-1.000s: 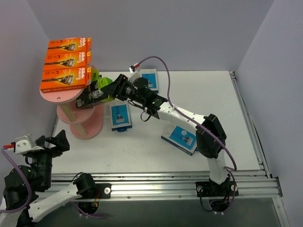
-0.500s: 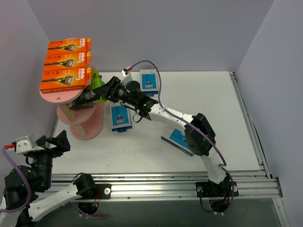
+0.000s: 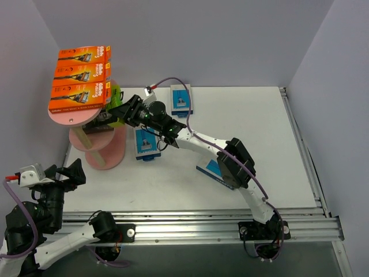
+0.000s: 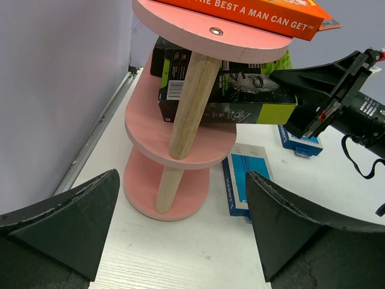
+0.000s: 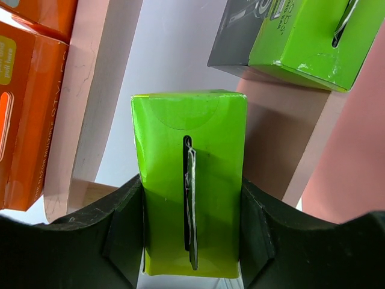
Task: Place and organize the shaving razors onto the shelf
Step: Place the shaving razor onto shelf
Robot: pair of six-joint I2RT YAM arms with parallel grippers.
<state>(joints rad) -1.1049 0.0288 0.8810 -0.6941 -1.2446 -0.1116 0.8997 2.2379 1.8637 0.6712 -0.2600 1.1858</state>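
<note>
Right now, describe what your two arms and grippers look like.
The left arm and right arm are white tubular links with black joint housings. Each trails a purple cable ending in a red-tipped white plug. The left gripper and right gripper have matte black wedge-shaped fingers, and small white lettering marks the right one's body.

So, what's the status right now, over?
Right claw shut on lime-and-black pack, at shelf's middle board. Left claw open, clear of shelf. Second lime pack alongside.
</note>
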